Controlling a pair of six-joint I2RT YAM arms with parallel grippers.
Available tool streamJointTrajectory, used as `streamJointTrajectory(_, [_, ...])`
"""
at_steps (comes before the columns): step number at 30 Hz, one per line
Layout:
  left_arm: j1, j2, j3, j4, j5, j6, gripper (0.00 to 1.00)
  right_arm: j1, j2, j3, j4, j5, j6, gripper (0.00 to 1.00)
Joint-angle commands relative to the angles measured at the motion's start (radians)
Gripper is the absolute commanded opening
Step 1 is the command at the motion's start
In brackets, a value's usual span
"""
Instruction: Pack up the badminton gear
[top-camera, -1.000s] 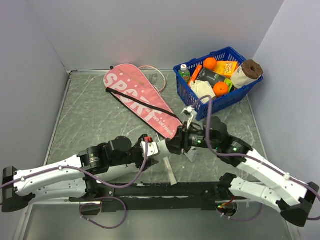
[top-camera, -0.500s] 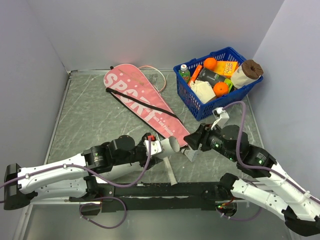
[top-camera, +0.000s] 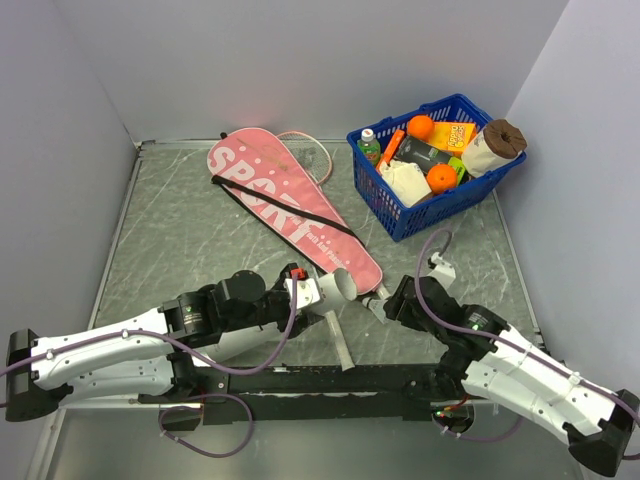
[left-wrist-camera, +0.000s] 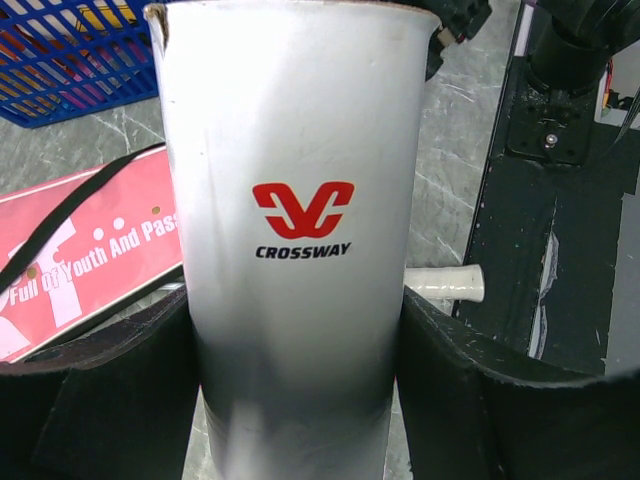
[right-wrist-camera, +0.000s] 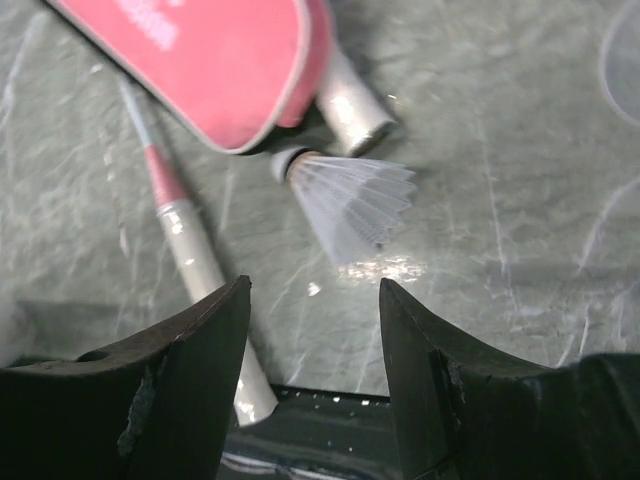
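Clamping the long white tube (left-wrist-camera: 300, 150) with a red logo, the left pincer (left-wrist-camera: 297, 400) holds it with its open mouth toward the right arm. The right pincer (right-wrist-camera: 312, 330) hangs with jaws apart above the white feathered shuttlecock (right-wrist-camera: 350, 200). The shuttlecock lies on the grey marbled surface (top-camera: 190, 240) beside the narrow end of the pink racket-shaped bag (right-wrist-camera: 220, 60). A white racket handle (right-wrist-camera: 350, 105) seems to poke out from under that end.
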Motion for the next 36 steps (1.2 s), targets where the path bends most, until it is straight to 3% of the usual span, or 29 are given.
streamJointTrajectory(1, [-0.005, -0.017, 0.054, 0.049, 0.002, -0.027, 0.15, -0.027, -0.003, -0.066, 0.101, 0.033, 0.12, 0.62])
streamJointTrajectory(17, [-0.005, -0.007, 0.051, 0.042, 0.008, -0.019, 0.16, -0.075, -0.014, -0.279, 0.417, -0.002, 0.236, 0.52])
streamJointTrajectory(20, [-0.005, -0.008, 0.049, 0.045, 0.008, -0.021, 0.16, -0.079, 0.011, -0.29, 0.431, -0.004, 0.245, 0.45])
streamJointTrajectory(27, [-0.005, -0.004, 0.049, 0.043, 0.007, -0.021, 0.16, -0.081, -0.029, -0.308, 0.449, 0.025, 0.252, 0.01])
streamJointTrajectory(36, [-0.005, 0.006, 0.051, 0.042, 0.01, -0.016, 0.15, -0.081, -0.167, -0.194, 0.288, 0.051, 0.148, 0.0])
